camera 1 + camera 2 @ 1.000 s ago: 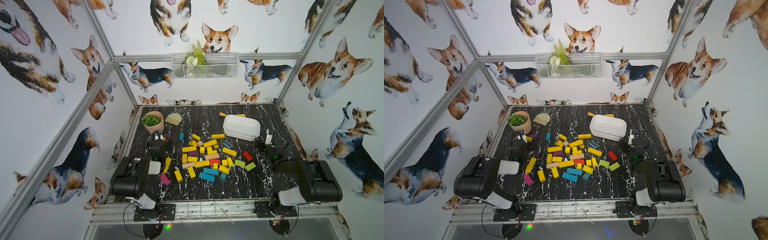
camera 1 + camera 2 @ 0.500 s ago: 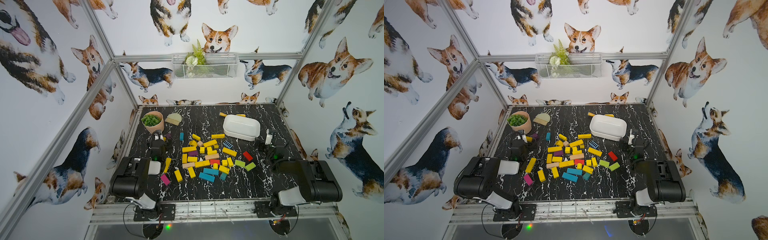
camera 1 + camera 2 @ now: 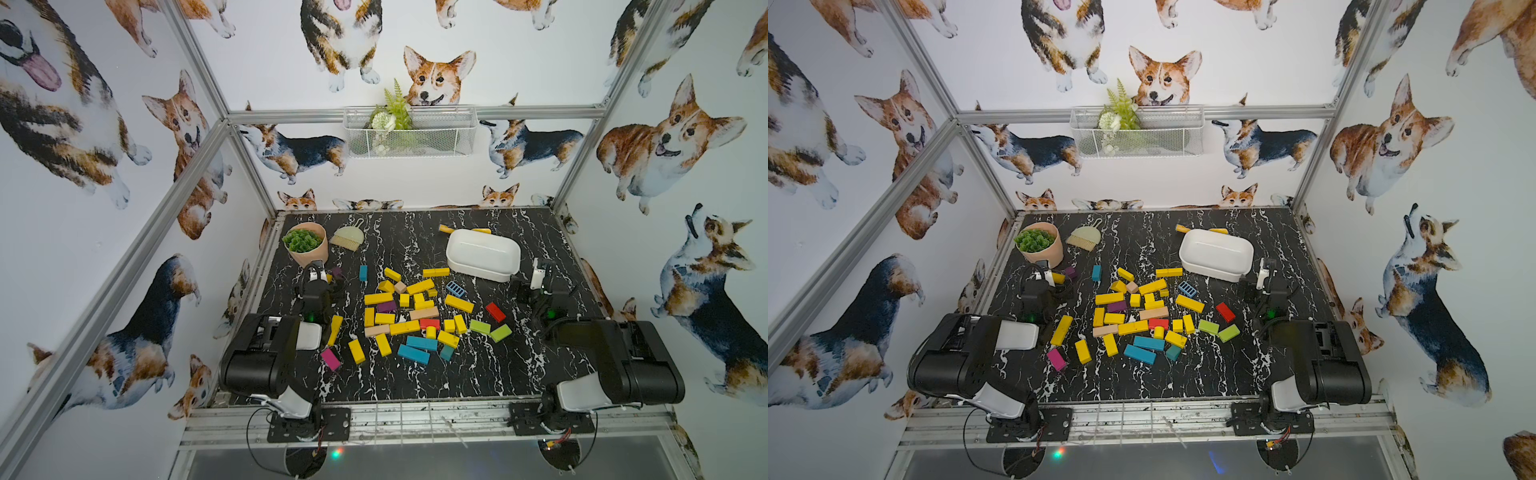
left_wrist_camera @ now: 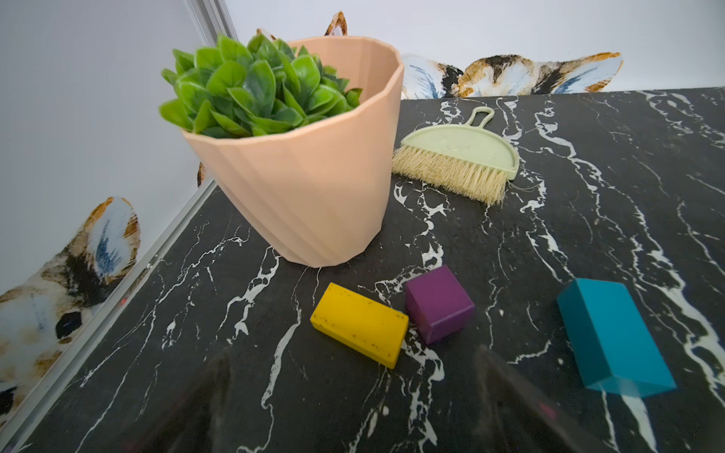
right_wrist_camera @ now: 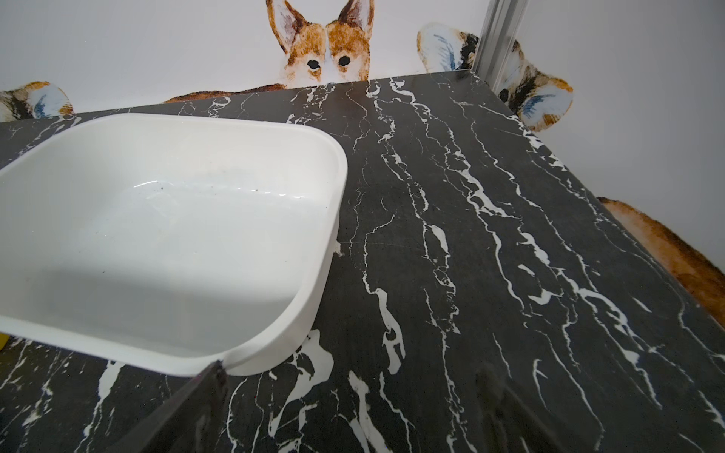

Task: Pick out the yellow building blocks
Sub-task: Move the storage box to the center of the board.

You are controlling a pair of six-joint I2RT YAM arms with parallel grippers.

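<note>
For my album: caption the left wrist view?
Yellow block beside a purple cube, near a potted plant and brush.

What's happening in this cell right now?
Sorting has not started yet. Both arms sit at the near edge of the table, claws open and holding nothing. The left claw is low beside the plant pot, facing a stray yellow block. The right claw is next to the white tub, which is empty. The other yellow blocks lie mid-table, mixed with other colours.
</note>
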